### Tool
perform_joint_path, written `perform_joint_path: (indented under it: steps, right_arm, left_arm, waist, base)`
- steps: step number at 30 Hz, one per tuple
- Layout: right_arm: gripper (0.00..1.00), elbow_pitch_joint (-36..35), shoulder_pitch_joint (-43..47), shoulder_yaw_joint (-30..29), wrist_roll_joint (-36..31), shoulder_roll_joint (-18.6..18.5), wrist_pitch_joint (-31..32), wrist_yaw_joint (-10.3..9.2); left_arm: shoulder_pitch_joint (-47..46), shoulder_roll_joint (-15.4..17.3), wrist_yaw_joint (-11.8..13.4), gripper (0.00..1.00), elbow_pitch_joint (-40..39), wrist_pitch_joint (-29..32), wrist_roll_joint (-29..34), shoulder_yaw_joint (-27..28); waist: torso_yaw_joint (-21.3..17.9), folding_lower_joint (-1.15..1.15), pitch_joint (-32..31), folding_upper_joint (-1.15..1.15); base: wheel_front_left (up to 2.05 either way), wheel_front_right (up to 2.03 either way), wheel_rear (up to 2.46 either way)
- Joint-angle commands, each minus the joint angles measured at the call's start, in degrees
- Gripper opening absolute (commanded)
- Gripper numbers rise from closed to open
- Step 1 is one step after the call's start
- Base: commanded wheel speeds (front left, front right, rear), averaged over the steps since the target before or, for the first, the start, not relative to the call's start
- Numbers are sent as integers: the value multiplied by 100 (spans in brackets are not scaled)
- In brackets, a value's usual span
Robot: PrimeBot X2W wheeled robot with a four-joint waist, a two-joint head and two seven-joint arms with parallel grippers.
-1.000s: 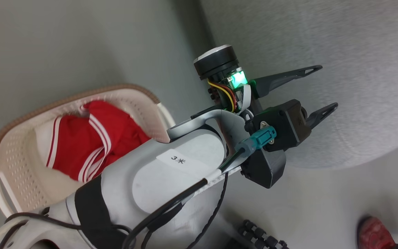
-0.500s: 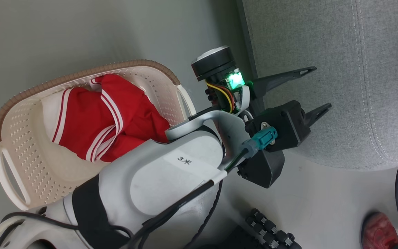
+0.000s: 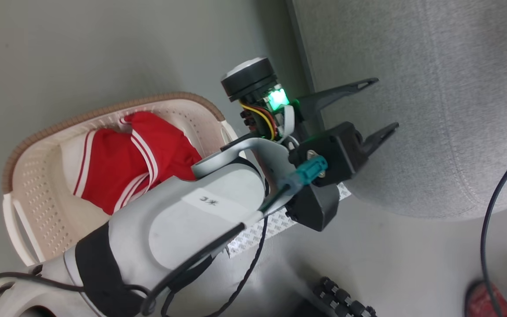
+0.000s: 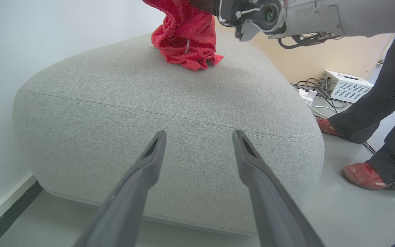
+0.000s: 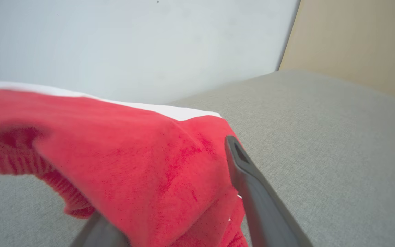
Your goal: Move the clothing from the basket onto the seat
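Left end effector (image 3: 384, 103) hangs empty, fingers apart, at the centre of the head view, aimed at the seat (image 4: 149, 103). Right end effector (image 5: 197, 147) is at the top of the left wrist view, above one red garment (image 4: 187, 48) bunched on the seat top; its fingers look spread, with cloth draped over one rather than pinched. More clothing (image 3: 121, 167) lies in the basket (image 3: 29, 198) at the left, so the job seems roughly half done. In the head view the left forearm (image 3: 183, 220) overlaps the basket's near side, while a person's shoe (image 4: 382, 103) and a black cable (image 3: 485, 220) crowd the floor at the right
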Motion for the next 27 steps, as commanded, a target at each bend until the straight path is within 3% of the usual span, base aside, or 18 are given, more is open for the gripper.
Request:
perform_joint_path:
  steps: [1,5,15,20,27]
  right_arm:
    - [100,-126,200,-46,-78,49,-4,0]
    - [100,-935,852,-411,-374,276,-4,1]
    - [100,-2644,2372,181,-877,875,-4,0]
    - [100,-2937,2873,847,-1094,1015,-4,0]
    - [100,-2848,3485,1639,-905,888,-4,0]
  left_arm:
    - [108,35,21,100,30,-62,-23,20]
    - [185,0,126,100,155,-299,-114,107]
    - [841,75,586,100,576,-1116,-492,530]
    - [1347,181,869,100,786,-1431,-856,886]
    - [2169,294,1200,100,895,-1770,-1345,1373]
  waist:
    - [43,0,-177,0]
    - [173,0,-506,0]
    - [732,0,-1652,0]
    - [1058,0,-2300,0]
    - [1607,0,-3125,0]
  base:
    - [0,0,0]
    - [0,0,0]
    - [0,0,0]
    - [0,0,0]
    - [0,0,0]
